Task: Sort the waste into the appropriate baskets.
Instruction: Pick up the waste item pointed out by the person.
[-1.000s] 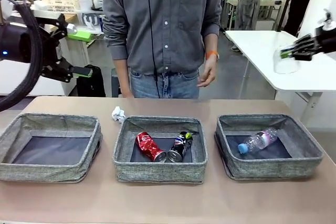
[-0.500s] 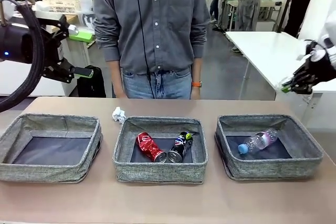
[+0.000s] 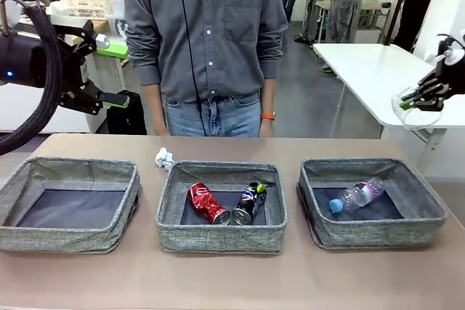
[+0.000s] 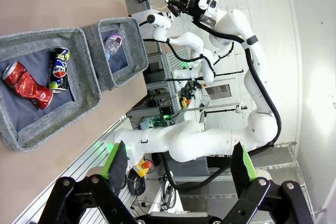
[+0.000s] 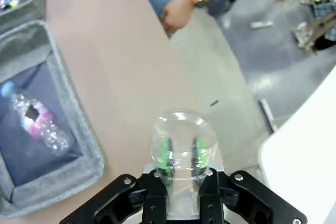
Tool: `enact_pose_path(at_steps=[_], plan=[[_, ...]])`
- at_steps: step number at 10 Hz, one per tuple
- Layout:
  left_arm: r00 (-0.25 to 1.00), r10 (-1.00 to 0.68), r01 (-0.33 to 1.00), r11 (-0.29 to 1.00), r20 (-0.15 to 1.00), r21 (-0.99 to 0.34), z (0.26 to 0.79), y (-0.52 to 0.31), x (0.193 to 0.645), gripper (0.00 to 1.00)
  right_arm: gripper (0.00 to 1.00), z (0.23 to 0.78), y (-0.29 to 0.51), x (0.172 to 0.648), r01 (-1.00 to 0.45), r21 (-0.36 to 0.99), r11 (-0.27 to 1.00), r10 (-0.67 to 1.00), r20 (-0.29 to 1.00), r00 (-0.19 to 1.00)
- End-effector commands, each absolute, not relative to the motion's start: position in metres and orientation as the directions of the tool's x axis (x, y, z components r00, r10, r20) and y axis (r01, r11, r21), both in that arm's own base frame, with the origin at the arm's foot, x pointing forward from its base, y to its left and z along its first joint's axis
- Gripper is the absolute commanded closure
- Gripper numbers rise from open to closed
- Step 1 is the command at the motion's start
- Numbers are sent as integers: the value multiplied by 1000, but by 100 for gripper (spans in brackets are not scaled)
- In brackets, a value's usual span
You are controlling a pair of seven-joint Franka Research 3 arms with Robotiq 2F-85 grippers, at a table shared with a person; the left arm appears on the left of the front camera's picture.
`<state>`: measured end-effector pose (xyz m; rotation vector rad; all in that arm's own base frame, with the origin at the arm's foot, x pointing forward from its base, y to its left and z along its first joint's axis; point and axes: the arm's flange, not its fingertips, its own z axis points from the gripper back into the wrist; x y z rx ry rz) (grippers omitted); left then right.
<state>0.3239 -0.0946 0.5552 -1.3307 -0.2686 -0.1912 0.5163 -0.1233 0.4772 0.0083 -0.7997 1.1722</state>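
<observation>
Grey fabric baskets, three in a row, so going across them. The left gripper (image 3: 109, 70) hung up high off the table's left end, jaws spread wide with nothing between them. The left basket (image 3: 22, 179) below it showed just its dark bottom. The paper (image 3: 164, 157) lay on the bare table just behind the middle basket's (image 3: 218, 241) far left corner, on the person's side. Inside that basket were the red can (image 3: 207, 202) and dark can (image 3: 249, 202), side by side and touching at the near ends.

The right basket (image 3: 378, 234) had the bottle (image 3: 357, 195) lying slantwise, cap toward the near left. The right gripper (image 3: 418, 99) was clamped tight on the cup (image 3: 410, 110), up in the air past the basket's far right corner. From the wrist cam the cup's long axis ran along the fingers, green pads showing through the clear wall.

What mattered, imo: the right basket sat below the gripper, to its left and nearer the robot, so the cup wasn't over it yet. Dropped from there, it'd likely have missed. I'd guess it belonged with the bottle. The paper lay on the left arm's side, so that job looked like it was for the free gripper
</observation>
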Motion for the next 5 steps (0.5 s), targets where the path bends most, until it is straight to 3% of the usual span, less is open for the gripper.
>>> enact_pose_path(at_steps=[1, 2, 3, 5], plan=[[956, 19, 281, 226, 293, -932, 557, -95, 323, 0, 80, 500, -105, 527, -818, -198, 540, 719, 614, 326], [956, 19, 281, 226, 293, -932, 557, -95, 323, 0, 80, 523, -79, 537, -818, -103, 566, 732, 519, 441], [956, 19, 281, 226, 293, -932, 557, -95, 323, 0, 80, 555, -55, 546, -815, -69, 576, 736, 477, 480], [956, 19, 281, 226, 293, -932, 557, -95, 323, 0, 80, 607, -30, 556, -850, -15, 527, 774, 421, 472]])
